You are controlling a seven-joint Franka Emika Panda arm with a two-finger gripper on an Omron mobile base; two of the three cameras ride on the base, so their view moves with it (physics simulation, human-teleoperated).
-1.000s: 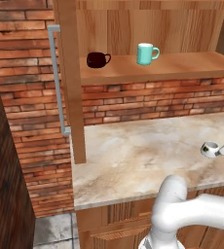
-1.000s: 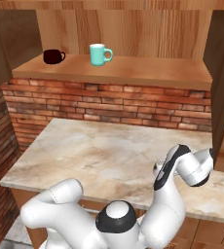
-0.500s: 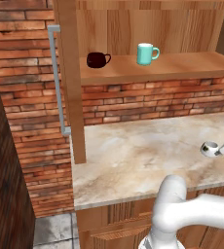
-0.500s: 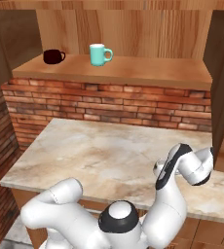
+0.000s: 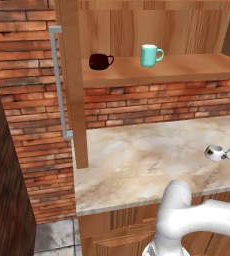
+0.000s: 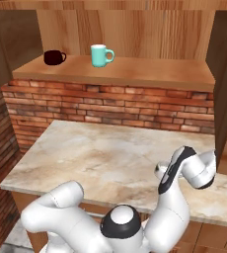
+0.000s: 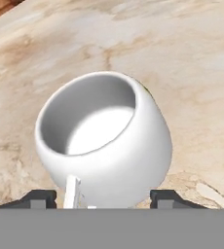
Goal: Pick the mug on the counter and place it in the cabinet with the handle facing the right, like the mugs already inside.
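Beige marbled counter (image 5: 137, 155) spread beneath the gripper (image 7: 102, 197), white mug (image 7: 104, 138) on it between the fingertips (whether lifted could not be told), wooden cabinet shelf (image 6: 135, 71) above, teal mug (image 6: 100, 55) and maroon mug (image 6: 53, 57) on it, handles right.

A red brick wall (image 5: 152, 107) runs behind the worktop, filling the strip under the wooden shelf. More brick (image 5: 22, 100) covers the wall on the left, down to a grey tiled floor (image 5: 54, 237). At the far left stands a darker brick surface (image 5: 2, 200) in shadow. The light is even and soft, with faint shadows.
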